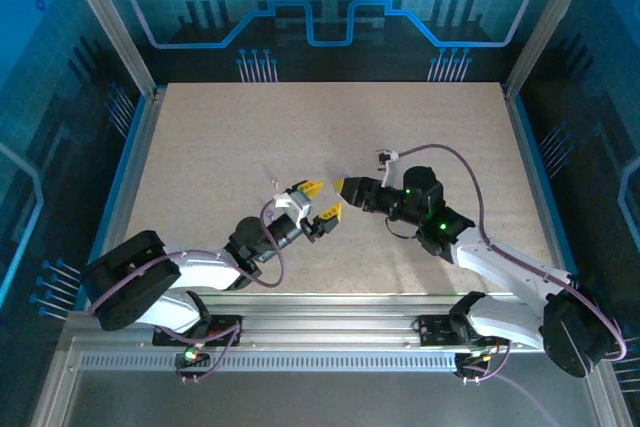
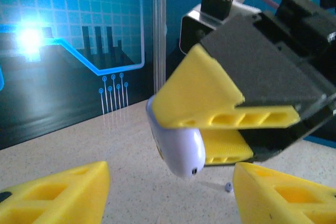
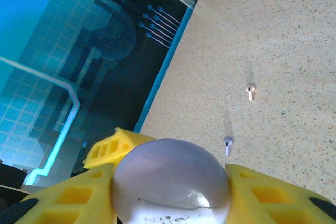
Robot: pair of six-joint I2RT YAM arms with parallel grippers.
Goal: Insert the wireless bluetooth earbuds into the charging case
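- The right pincer (image 1: 347,187): yellow jaws partly closed, clamping the flanks of the glossy, rounded, pale lavender plastic charging case (image 3: 170,182) at its fingertips. The shell is probably rigid, light and slippery.
- The left pincer (image 1: 322,201): about half open, empty, tips just beside the case.
- Two tiny whitish stemmed plastic earbuds, nearer (image 3: 227,144) and farther (image 3: 250,92): on the speckled table (image 3: 294,35) beyond the right fingertips. Likely featherlight and easily flicked, best pinched across the stem.
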